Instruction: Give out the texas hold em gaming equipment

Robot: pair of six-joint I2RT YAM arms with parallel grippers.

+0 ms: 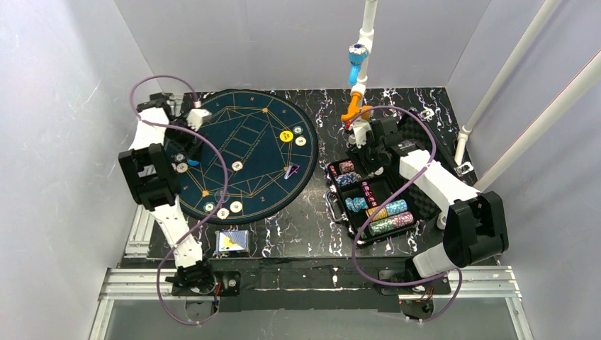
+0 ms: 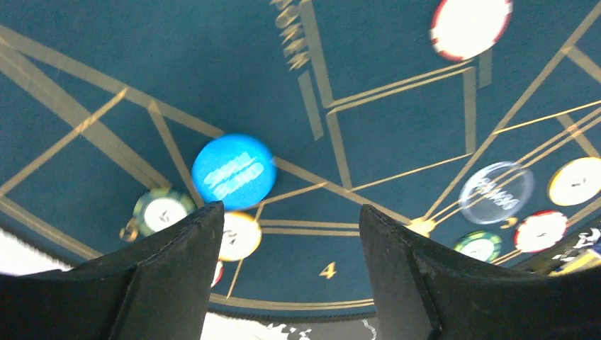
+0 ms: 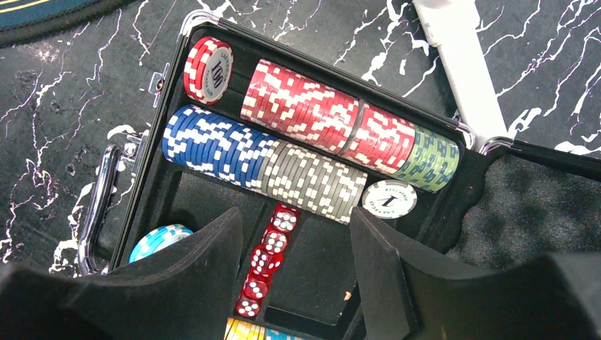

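Black padded left fingers (image 2: 177,269) are hanging apart and empty over the round felt mat (image 1: 234,117). A blue chip (image 2: 234,171) is lying flat on the mat just beyond them, among other scattered chips. Just off the mat's near edge, a small blue card pack (image 1: 232,241) is resting on the desk (image 1: 312,212). Right of the mat, the right fingers (image 3: 191,276) are standing apart, holding nothing, over the open case (image 3: 145,191), where rows of chips (image 3: 305,106) are sitting on edge. Chips are likely handling as light, stiff and slick, so pinching across the rim looks surest.
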